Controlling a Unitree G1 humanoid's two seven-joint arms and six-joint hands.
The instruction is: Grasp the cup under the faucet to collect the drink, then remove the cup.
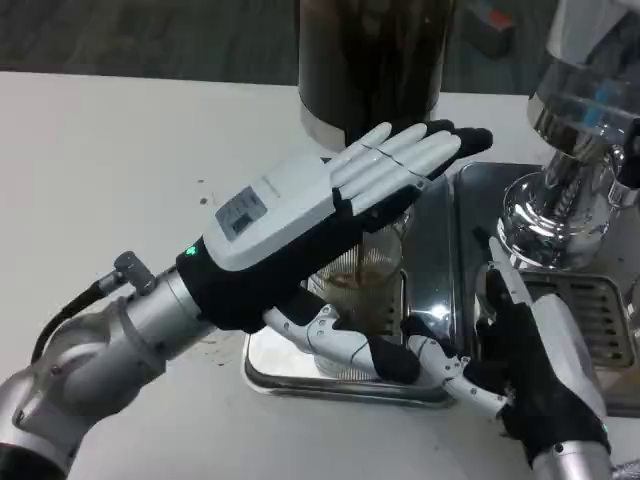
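Cup on tray, left hand cupped around it, right hand beside, released.

Bright overhead light; glare on steel tray; slight blur.

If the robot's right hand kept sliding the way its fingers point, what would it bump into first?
Probably the shiny silver dispenser base just beyond the right hand, whose fingers point up and away along the metal tray. Depth is hard to judge from one view.
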